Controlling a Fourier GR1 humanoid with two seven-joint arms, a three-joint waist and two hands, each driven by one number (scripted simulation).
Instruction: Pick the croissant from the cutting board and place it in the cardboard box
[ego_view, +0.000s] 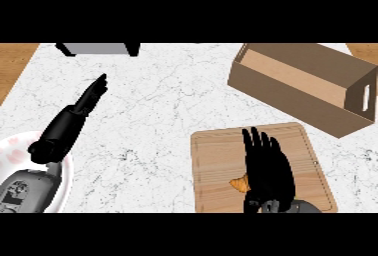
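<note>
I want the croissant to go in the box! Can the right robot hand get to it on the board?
Probably yes. The right robot hand is already over the cutting board, fingers straight, covering most of the croissant. Only its orange tip shows at the hand's left edge, and nothing else lies between them.

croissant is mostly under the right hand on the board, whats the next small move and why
Probably lower the right hand toward the croissant. The hand lies over the cutting board with fingers straight, and only the pastry's orange edge shows at its left side, so nothing is held yet. The cardboard box waits open beyond the board. The left hand is off to the side.
</note>
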